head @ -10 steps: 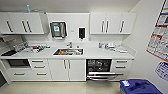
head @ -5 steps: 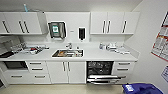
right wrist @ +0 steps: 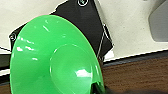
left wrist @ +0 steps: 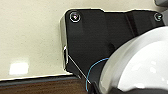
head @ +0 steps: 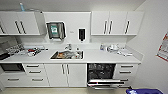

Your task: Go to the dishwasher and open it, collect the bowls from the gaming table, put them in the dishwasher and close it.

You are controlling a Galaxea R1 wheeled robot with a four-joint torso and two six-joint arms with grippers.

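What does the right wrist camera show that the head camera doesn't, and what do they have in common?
Right wrist view: a green bowl seen large and close, over pale floor and a dark wood-look strip.
Head view: the kitchen run, with the dishwasher open and its door folded down, the sink with things in it, the white wall cabinets, and the countertop.
Shared: no single object appears in both.

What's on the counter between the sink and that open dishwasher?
In the head view, the sink sits left of the open dishwasher; the white counter between them looks bare.
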